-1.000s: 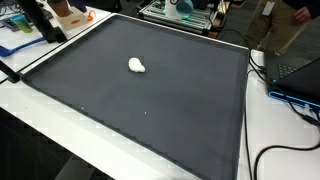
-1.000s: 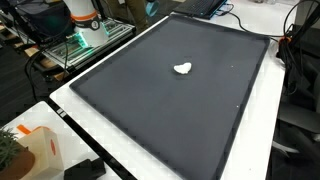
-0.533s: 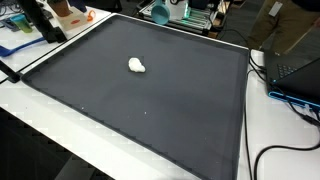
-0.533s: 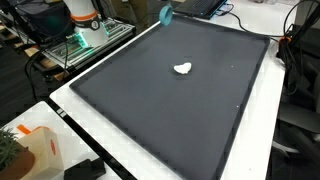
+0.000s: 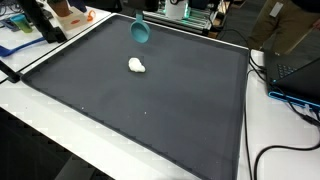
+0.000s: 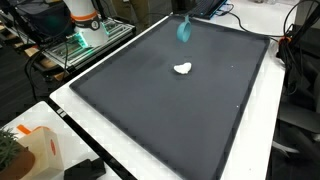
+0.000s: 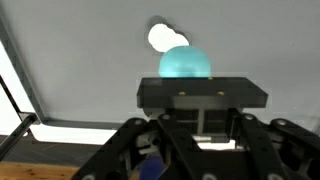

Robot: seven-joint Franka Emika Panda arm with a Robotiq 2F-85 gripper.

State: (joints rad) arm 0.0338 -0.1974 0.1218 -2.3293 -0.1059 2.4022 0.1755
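A white table [image 5: 268, 125] carries a large dark mat [image 5: 150, 110] that covers nearly all of it; both exterior views show the mat flat and bare except for one small thing. A laptop [image 5: 297, 70] and a black cable [image 5: 283, 152] lie on the table strip beside one mat edge, off the mat.

The gripper [image 7: 202, 105] is clamped on a teal scoop [image 5: 140, 31]. The scoop hangs in the air with its bowl down, just inside the mat's far border [image 6: 185, 30]. From the wrist it shows as a teal dome [image 7: 185, 63] straight ahead of the fingers.

A white lump [image 5: 136, 66] lies on the mat, apart from the scoop and well away from every edge [image 6: 182, 69]. In the wrist view it sits just beyond the dome [image 7: 163, 38].

The step in hand looks like carrying the scoop toward the lump. A next move would call for lowering the bowl to the mat beside the lump without pressing into the cloth.

There is open mat on all sides of the lump, so nothing crowds an approach.
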